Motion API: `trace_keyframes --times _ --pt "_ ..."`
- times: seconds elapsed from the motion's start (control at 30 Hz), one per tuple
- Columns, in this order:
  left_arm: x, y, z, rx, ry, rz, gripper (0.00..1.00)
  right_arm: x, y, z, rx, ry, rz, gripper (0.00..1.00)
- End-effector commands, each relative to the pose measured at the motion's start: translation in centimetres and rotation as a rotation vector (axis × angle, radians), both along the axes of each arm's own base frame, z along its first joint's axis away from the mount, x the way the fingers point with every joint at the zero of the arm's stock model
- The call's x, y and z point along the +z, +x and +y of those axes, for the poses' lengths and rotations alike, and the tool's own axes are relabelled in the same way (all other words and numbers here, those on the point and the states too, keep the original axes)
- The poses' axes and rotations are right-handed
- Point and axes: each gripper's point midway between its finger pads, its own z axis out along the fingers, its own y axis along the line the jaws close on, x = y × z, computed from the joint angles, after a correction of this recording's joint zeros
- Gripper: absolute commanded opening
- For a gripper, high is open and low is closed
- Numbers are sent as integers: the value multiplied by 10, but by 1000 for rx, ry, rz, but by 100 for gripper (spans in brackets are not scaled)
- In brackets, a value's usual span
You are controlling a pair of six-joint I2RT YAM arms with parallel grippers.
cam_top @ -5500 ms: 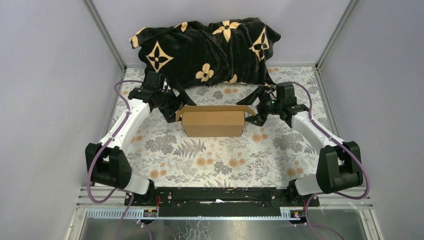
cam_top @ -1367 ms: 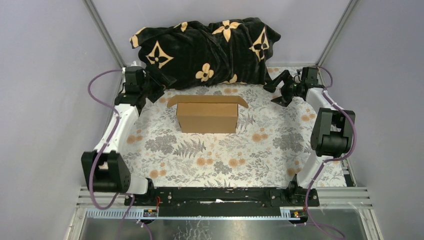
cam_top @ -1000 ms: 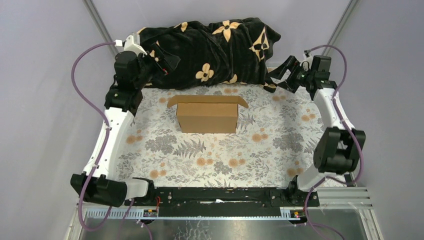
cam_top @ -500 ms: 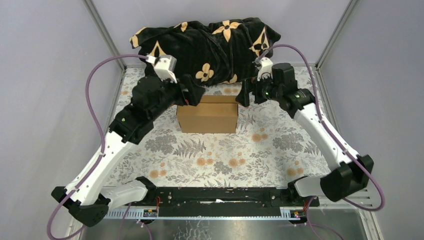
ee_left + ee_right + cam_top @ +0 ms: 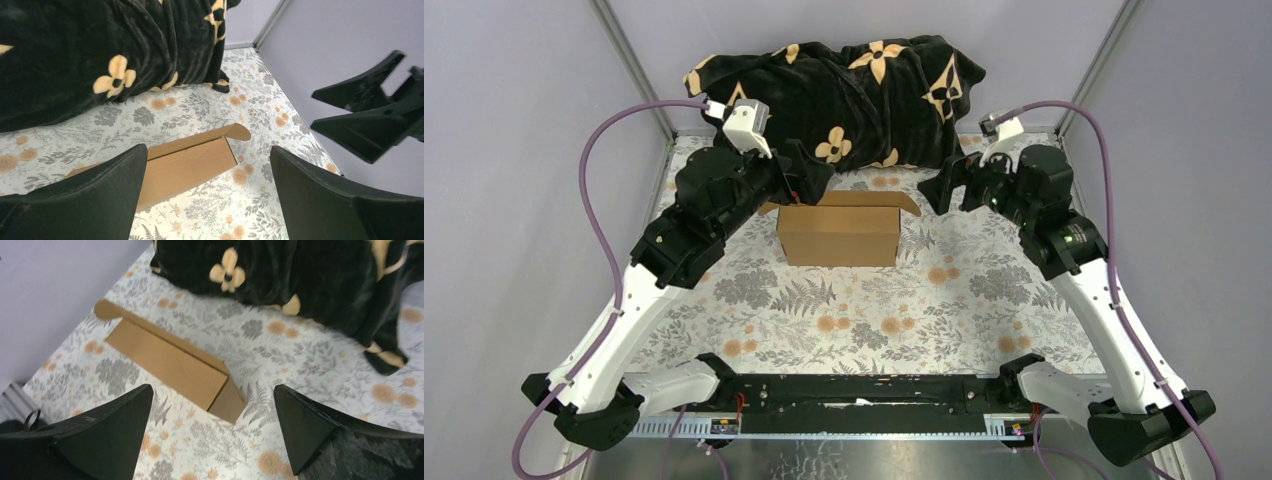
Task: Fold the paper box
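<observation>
Brown box: sat mid-table on the floral cloth, long face toward the arms, just in front of the blanket; nothing touched it.
Lid: the rear flap stood open, with rounded tabs flaring past both ends.
Left gripper: jaws wide and empty, hovering above the box's left end.
Right gripper: jaws wide and empty, raised off the box's right end, apart from it.
Risk, box: light and unanchored, it would probably skid or tip toward the blanket if one gripper pushed the lid alone.
Risk, lid: a press off the crease could buckle the board, and the tabs might miss the body and spring back.
Risk, arms: both converging on one lid could clash.
</observation>
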Motion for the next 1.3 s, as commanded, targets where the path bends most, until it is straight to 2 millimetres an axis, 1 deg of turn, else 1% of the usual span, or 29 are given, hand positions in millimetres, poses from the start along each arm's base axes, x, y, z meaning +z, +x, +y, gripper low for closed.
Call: trace_keyframes --times 0.0,0.1,0.17,0.23,0.27,0.37,0.43,0.5,0.53,0.6,0.63,0.73,0.87,0.93,1.07,1.1,1.13,1.2,1.27 --pt "11 -5 -8 -53 -67 -47 99 -10 -6 18 112 20 -10 100" --pt "-7 1 -2 -11 -90 -13 98 -29 7 14 73 -36 45 100" --pt "-25 11 6 33 -86 37 98 -36 13 8 37 -65 45 100" --pt "-39 19 17 67 -73 60 98 -40 17 5 22 -79 38 100" --pt "-45 21 24 87 -51 64 98 -43 19 5 22 -88 39 97" --pt "-59 25 47 169 21 54 99 -55 21 5 32 -122 67 84" --pt "-66 25 61 217 54 67 94 -59 20 7 46 -128 72 81" --pt "-73 25 69 245 81 78 81 -61 18 8 61 -130 77 78" --pt "-78 25 72 254 96 87 81 -64 19 8 62 -135 86 78" --pt "-88 27 77 272 126 100 81 -70 20 11 74 -139 106 68" --pt "-91 28 79 282 136 106 81 -72 21 13 84 -139 115 65" --pt "-106 33 83 286 166 111 80 -79 26 19 103 -141 140 61" --pt "-115 44 88 252 194 103 78 -89 32 22 138 -185 159 57" --pt "-117 49 91 232 208 99 76 -90 34 24 146 -187 158 57" --pt "-115 57 107 259 204 100 76 -88 34 26 160 -179 143 57" --pt "-113 59 112 264 199 100 78 -88 34 27 163 -178 143 57" --pt "-112 60 115 271 199 101 87 -88 34 28 167 -177 145 57" --pt "-112 61 114 244 199 110 88 -88 33 29 175 -172 142 57" --pt "-113 61 114 235 202 112 87 -89 32 30 182 -168 145 57"
